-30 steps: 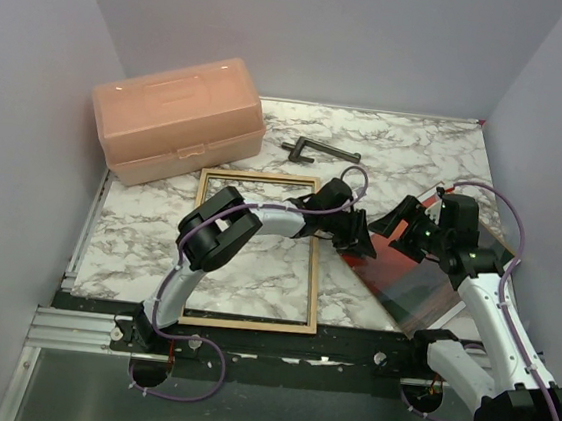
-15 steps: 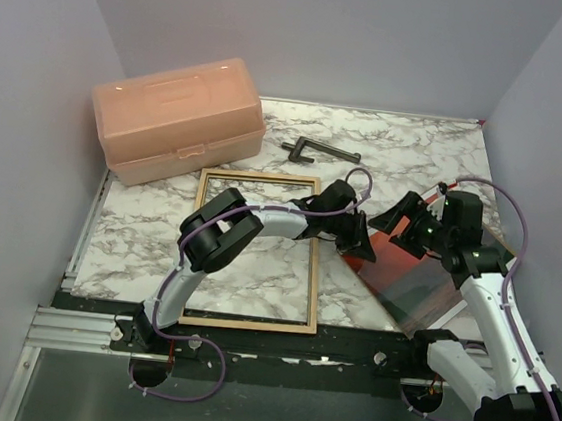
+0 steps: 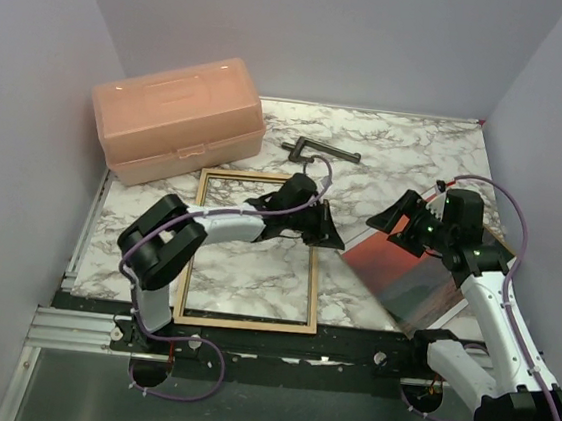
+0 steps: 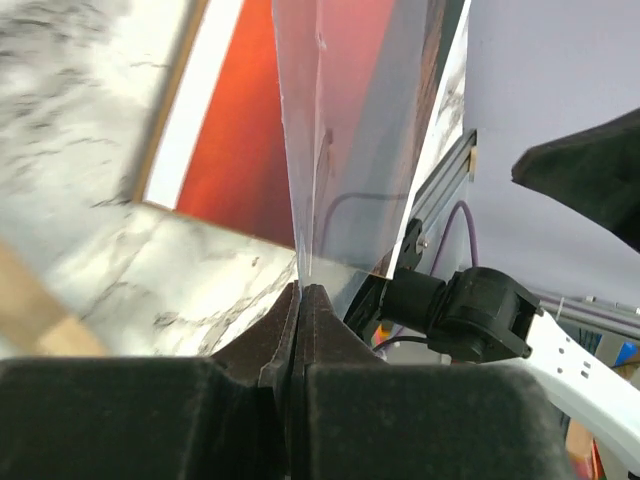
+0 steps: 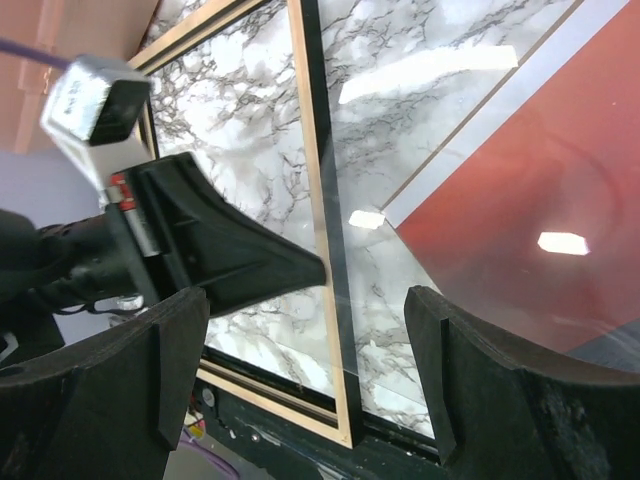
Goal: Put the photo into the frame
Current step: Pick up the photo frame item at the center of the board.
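The photo (image 3: 405, 274), a glossy red sheet with a dark end, lies right of the frame with a clear sheet over it raised at the left corner. My left gripper (image 3: 334, 240) is shut on the clear sheet's corner, just past the frame's right rail. In the left wrist view the jaws (image 4: 300, 292) pinch the thin sheet edge-on, and the photo's red face (image 4: 240, 150) shows beyond. The frame (image 3: 315, 275), tan wood with a clear pane, lies flat on the marble. My right gripper (image 3: 405, 227) hangs open above the photo's far part, holding nothing. The right wrist view (image 5: 305, 330) looks down on the photo (image 5: 530, 200) and the frame's rail (image 5: 322, 200).
A peach plastic toolbox (image 3: 178, 119) stands at the back left. A dark metal tool (image 3: 317, 152) lies behind the frame. A black rail (image 3: 248, 330) runs along the table's near edge, and grey walls close in on three sides.
My left gripper has shut on the clear sheet's corner and moved left toward the frame's right rail, drawing the sheet with it. The right arm has barely moved.
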You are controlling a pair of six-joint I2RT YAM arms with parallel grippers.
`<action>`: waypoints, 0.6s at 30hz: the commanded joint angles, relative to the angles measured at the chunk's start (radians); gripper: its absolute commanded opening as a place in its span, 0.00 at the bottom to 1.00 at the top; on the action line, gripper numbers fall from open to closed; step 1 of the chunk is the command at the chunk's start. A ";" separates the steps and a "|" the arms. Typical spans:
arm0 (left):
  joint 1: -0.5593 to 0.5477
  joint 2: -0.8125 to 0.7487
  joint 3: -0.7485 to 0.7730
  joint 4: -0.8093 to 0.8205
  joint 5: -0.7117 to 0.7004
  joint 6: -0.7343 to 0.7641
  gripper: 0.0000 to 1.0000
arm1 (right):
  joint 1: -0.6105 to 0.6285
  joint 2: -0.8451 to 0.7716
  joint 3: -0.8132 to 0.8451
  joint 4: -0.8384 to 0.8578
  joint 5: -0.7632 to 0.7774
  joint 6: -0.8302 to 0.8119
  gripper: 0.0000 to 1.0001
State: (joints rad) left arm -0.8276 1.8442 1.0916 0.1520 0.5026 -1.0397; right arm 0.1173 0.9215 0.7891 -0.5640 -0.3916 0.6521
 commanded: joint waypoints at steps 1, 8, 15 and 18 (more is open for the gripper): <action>0.048 -0.157 -0.180 0.066 -0.089 0.006 0.00 | -0.006 0.012 0.034 -0.007 -0.049 -0.035 0.87; 0.117 -0.402 -0.442 0.058 -0.159 -0.010 0.00 | -0.006 0.035 0.003 0.020 -0.090 -0.052 0.87; 0.162 -0.710 -0.619 -0.161 -0.292 0.001 0.00 | -0.006 0.065 -0.042 0.060 -0.124 -0.052 0.87; 0.185 -0.855 -0.676 -0.295 -0.337 0.022 0.00 | -0.006 0.081 -0.045 0.064 -0.122 -0.054 0.87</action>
State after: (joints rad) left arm -0.6720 1.1522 0.4801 0.0532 0.2852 -1.0462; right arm 0.1158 0.9836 0.7597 -0.5289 -0.4789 0.6174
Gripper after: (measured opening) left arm 0.009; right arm 0.874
